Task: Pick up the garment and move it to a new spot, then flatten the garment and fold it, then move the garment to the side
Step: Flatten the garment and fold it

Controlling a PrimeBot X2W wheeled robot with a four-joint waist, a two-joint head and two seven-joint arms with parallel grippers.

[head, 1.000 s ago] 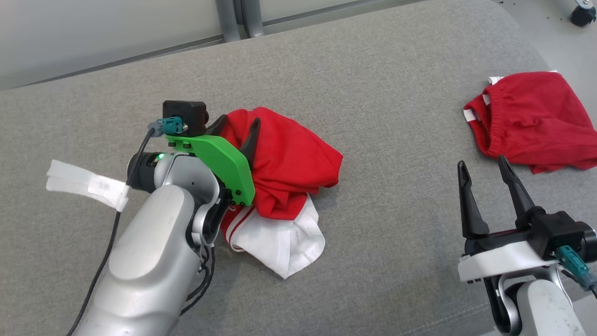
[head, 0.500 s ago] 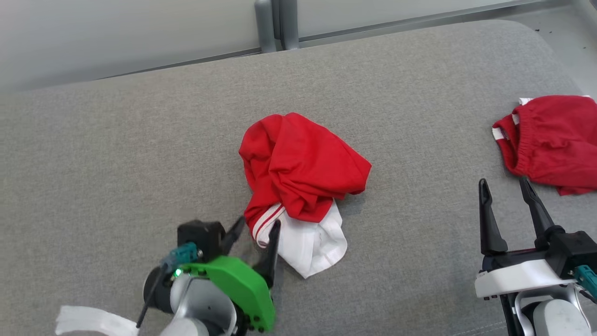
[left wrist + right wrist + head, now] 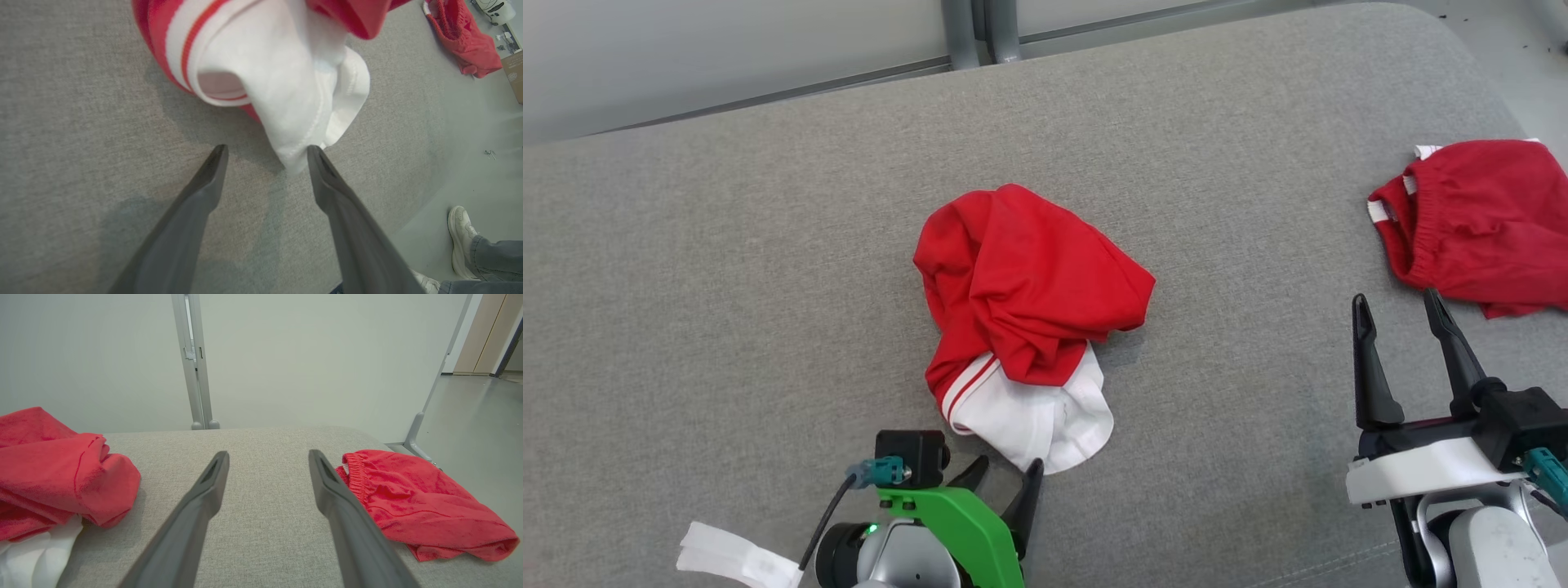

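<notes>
A: Item one, the garment (image 3: 1029, 286)?
B: Red cloth with a white, red-striped part, crumpled in a heap at the middle of the grey padded surface (image 3: 727, 286); red bulk on the far side, white part on the near side
A: Left gripper (image 3: 1008, 467)?
B: Near edge, left of centre, with a green bracket (image 3: 964, 523) at its wrist. Fingers spread apart with nothing between them, pointing at the white part from just beside it. In the left wrist view one fingertip (image 3: 316, 157) sits at the very edge of the white cloth; touching or not, I cannot tell
A: Right gripper (image 3: 1393, 299)?
B: Near right, fingers likewise spread and empty, well apart from the heap, tips pointing to the far side
A: Anything else on the surface?
B: A second red garment (image 3: 1478, 220) with an elastic waistband, bunched at the far right, just beyond the right gripper's tips
A: Surroundings?
B: Pale wall (image 3: 306, 355) behind, grey metal posts (image 3: 972, 33) at the far edge; a person's pale shoe (image 3: 459, 228) and denim trouser leg (image 3: 490, 249) on the floor (image 3: 470, 171) beside the surface
</notes>
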